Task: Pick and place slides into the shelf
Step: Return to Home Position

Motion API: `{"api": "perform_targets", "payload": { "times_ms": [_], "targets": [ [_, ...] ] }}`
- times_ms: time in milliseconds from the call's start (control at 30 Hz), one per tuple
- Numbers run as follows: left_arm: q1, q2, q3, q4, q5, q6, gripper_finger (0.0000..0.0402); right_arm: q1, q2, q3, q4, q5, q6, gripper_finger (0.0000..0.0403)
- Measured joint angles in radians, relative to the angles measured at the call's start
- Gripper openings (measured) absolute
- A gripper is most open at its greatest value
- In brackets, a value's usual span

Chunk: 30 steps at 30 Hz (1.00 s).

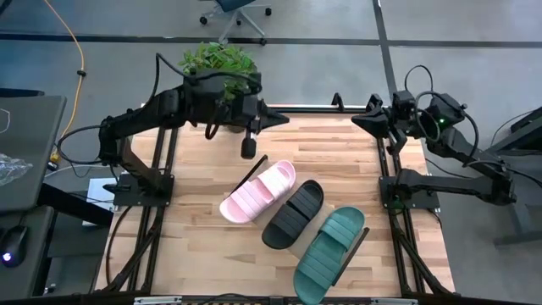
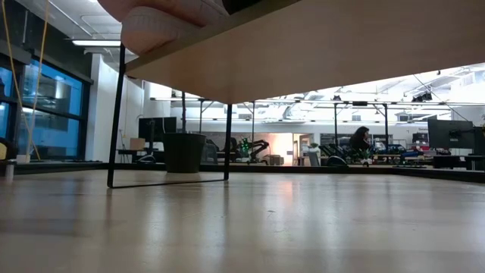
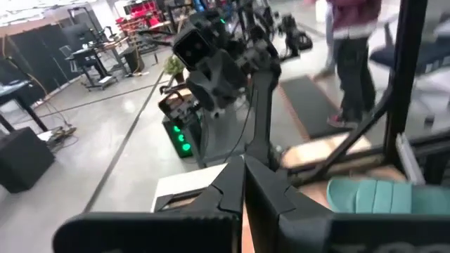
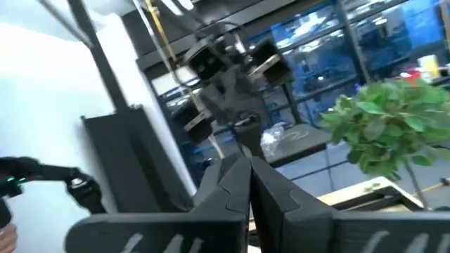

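Left hand (image 1: pixel 278 119) hangs over the bench's (image 1: pixel 195 246) far edge, fingers pressed together. It points at the right hand (image 1: pixel 359 119), which faces it with fingers together too. Both are well apart from each other and from the slides. You can see all 3 slides side by side in a slanted row on the shelf (image 2: pixel 341 53) mid-bench: pink slide (image 1: pixel 258 193) farthest, black slide (image 1: pixel 294 213) between, green slide (image 1: pixel 330 252) nearest you. The low view looks up at the shelf's underside, with its black frame (image 2: pixel 116 114) standing on the bench. A plant (image 1: pixel 218 61) sits beyond the left arm.
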Motion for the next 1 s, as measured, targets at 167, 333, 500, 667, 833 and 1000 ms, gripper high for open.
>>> {"api": "perform_targets", "payload": {
  "times_ms": [167, 333, 500, 667, 833, 1000],
  "targets": [
    [-0.006, -0.019, -0.001, -0.081, -0.049, 0.076, 0.0001, 0.001, -0.003, 0.000, -0.036, 0.033, 0.007, 0.0000],
    [-0.003, -0.104, -0.048, -0.106, -0.055, 0.102, 0.0000, 0.046, -0.002, 0.000, -0.054, 0.127, 0.022, 0.0000],
    [-0.005, -0.267, -0.244, -0.008, -0.068, 0.107, 0.0000, 0.108, -0.002, 0.000, -0.070, 0.254, -0.016, 0.0000],
    [-0.019, -0.491, -0.642, 0.323, -0.071, 0.033, 0.0000, 0.177, -0.003, 0.000, -0.113, 0.354, -0.020, 0.0000],
    [-0.062, -0.686, -1.012, 0.686, -0.105, -0.011, 0.0000, 0.239, -0.001, 0.000, -0.158, 0.455, -0.026, 0.0000],
    [-0.108, -0.807, -1.229, 0.778, -0.239, -0.033, 0.0000, 0.286, 0.000, 0.000, -0.168, 0.523, -0.019, 0.0000]
  ]
}}
